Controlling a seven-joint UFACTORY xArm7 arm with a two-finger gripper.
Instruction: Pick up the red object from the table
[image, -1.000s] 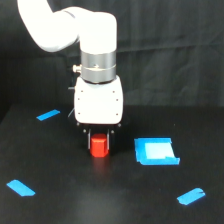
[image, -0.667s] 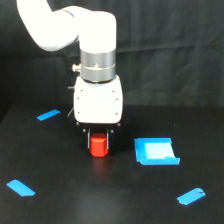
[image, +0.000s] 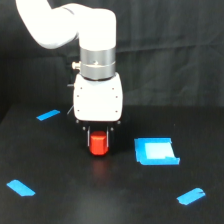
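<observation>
The red object (image: 99, 144), a small red-orange block, stands between the two dark fingers of my gripper (image: 99, 141) at the middle of the black table (image: 60, 205). The fingers press against its left and right sides, so the gripper is shut on it. The block's bottom is at or barely above the table surface. The white gripper body and the arm rise straight above it.
A blue square piece (image: 156, 151) lies just off the gripper on the exterior view's right. Blue tape strips lie at the back left (image: 48, 115), front left (image: 21, 188) and front right (image: 191, 196). A black cloth backdrop hangs behind.
The red block sits slightly higher in the frame than before, held between the fingers. The arm has hardly moved otherwise.
</observation>
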